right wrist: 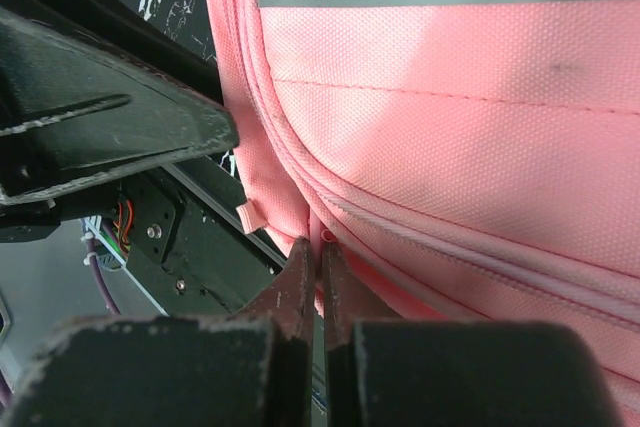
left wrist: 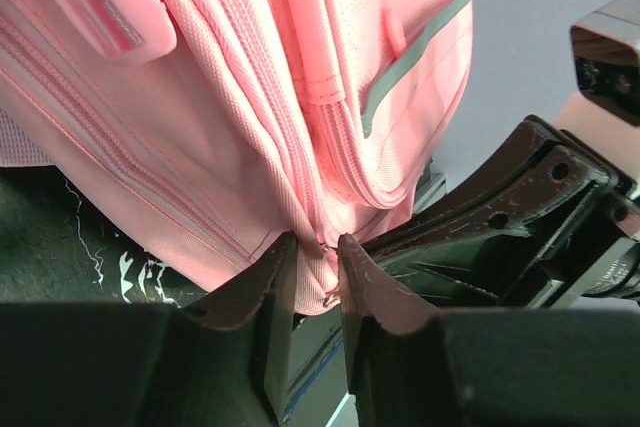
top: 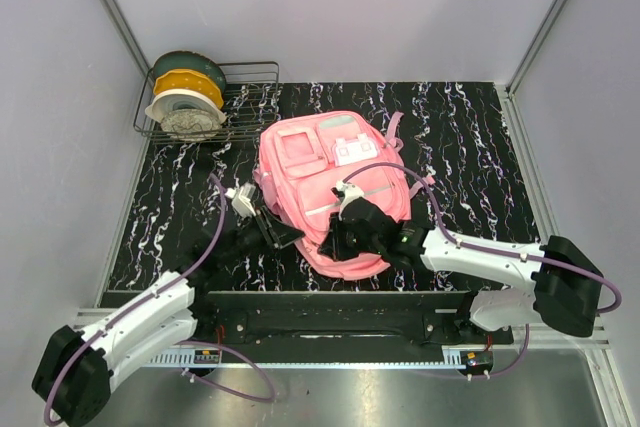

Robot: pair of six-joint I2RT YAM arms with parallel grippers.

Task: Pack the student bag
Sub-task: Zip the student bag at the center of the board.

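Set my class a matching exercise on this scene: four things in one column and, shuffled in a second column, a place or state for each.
Things
1. student bag
2. wire rack
3. left gripper
4. right gripper

Places and states
A. jaws shut, touching the bag's near end
B. far left corner of the table, holding plates and bowls
C. pink, lying mid-table
D. jaws pinching a fold of the bag's fabric

Pairs: 1-C, 2-B, 3-D, 4-A
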